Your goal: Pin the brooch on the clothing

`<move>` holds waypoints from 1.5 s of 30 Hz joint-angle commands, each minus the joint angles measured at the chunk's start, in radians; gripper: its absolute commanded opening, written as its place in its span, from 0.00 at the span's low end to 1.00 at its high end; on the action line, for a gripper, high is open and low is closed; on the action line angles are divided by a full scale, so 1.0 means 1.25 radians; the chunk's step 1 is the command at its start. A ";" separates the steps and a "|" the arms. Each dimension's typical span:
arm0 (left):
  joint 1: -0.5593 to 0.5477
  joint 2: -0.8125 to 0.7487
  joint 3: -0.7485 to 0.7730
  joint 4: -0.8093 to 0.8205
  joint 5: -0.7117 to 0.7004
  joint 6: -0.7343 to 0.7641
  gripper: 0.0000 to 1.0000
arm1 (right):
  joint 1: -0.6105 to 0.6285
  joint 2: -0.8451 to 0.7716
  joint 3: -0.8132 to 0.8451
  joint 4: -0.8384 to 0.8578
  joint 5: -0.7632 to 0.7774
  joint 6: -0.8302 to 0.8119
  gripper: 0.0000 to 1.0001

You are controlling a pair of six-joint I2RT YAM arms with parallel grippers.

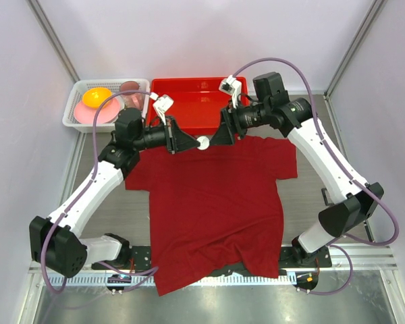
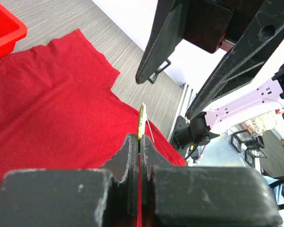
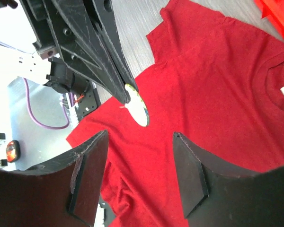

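Surface: grey table (image 1: pixel 310 192), T-shirt (image 1: pixel 209 202) spread flat.
Beyond T-shirt: red tray (image 1: pixel 189 101), white basket (image 1: pixel 77 116), pale walls (image 1: pixel 189 34).
Left gripper (image 1: pixel 192 144): clamps brooch (image 1: pixel 203 142) above T-shirt.
Right gripper (image 1: pixel 213 140): agape, empty.

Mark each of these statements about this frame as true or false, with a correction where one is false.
1. The left gripper is shut on the brooch. True.
2. The right gripper is also clamped on the brooch. False: its jaws stand open, with the brooch ahead of them and untouched.
3. The brooch is already pinned flat on the T-shirt. False: it is held in the air above the shirt.
4. The T-shirt lies spread on the table with its collar toward the red tray. True.
5. The white basket stands on the right side of the red tray. False: it stands on the left side.
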 commanded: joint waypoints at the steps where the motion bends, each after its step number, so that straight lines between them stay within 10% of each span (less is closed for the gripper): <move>1: 0.021 0.001 0.014 0.028 0.082 0.001 0.00 | -0.005 -0.030 0.024 -0.047 -0.018 -0.127 0.61; 18: 0.022 0.016 0.015 0.057 0.112 -0.108 0.00 | 0.147 -0.229 -0.212 0.299 0.292 -0.264 0.60; 32: 0.021 0.008 0.000 0.103 0.282 -0.036 0.00 | 0.151 -0.177 -0.135 0.100 0.156 -0.275 0.52; 45: 0.022 0.009 -0.010 0.186 0.312 -0.084 0.00 | 0.140 -0.149 -0.143 0.139 0.057 -0.058 0.01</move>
